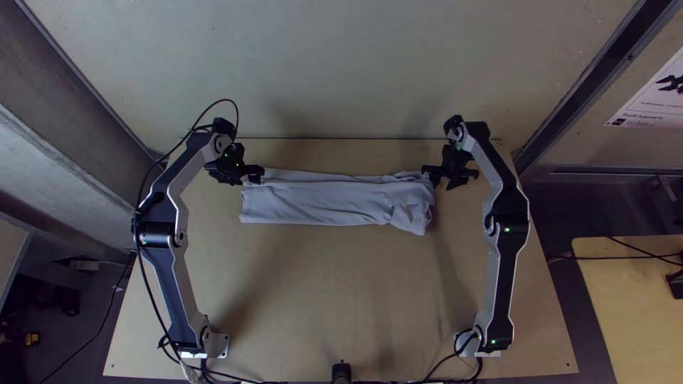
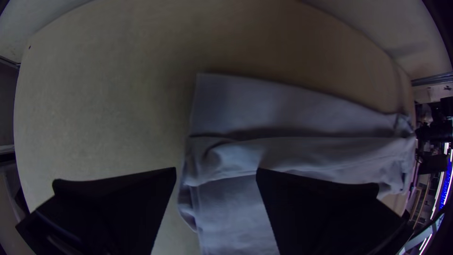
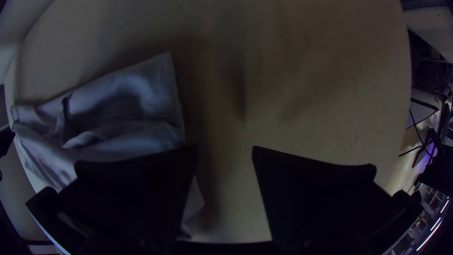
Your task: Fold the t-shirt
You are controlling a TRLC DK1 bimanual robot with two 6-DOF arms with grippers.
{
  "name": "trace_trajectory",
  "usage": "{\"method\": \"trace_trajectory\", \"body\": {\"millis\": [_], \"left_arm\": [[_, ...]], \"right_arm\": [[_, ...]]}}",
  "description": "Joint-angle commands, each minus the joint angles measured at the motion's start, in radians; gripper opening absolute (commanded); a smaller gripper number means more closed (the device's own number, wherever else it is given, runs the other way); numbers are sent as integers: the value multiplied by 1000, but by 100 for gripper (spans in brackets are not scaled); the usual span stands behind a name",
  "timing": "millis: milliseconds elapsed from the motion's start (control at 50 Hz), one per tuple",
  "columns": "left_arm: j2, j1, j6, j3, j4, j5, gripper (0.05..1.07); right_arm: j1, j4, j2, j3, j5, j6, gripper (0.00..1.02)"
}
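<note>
The grey t-shirt (image 1: 320,203) lies as a long, narrow folded strip across the table, with a bunched part at its right end. At the strip's far left corner, my left gripper (image 1: 255,176) is open. My right gripper (image 1: 448,182) stands open at the far right corner. In the left wrist view, layered folds of the shirt (image 2: 283,156) run beneath the parted fingers of the left gripper (image 2: 216,170), across its gap. In the right wrist view, one finger of the right gripper (image 3: 225,148) overlaps the shirt's end (image 3: 137,89); bare wood shows between the fingers.
The light wooden table (image 1: 320,291) extends on the near side of the shirt. A pale wall (image 1: 341,71) rises behind its far edge. Black cables (image 1: 147,277) run along the left arm, and more lie by both bases. Another table (image 1: 633,306) stands at the right.
</note>
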Motion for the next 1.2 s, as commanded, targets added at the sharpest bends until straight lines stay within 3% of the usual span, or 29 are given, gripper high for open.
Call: {"method": "trace_trajectory", "body": {"millis": [0,300,500,700,1180], "left_arm": [[-98,33,-31,-39,1,53,103],[-236,153,-37,-212,44,282,103],[-279,254,9,-312,66,496,103],[-230,302,32,-340,101,552,103],[-50,297,22,-337,189,559,103]], "right_arm": [[-12,-48,-124,19,-9,-16,87],[-64,-53,-366,-52,-19,-18,91],[-104,-53,-501,-60,-19,-10,96],[-116,-53,-626,-104,-17,-19,98],[-119,-30,-793,-107,-19,-16,98]]}}
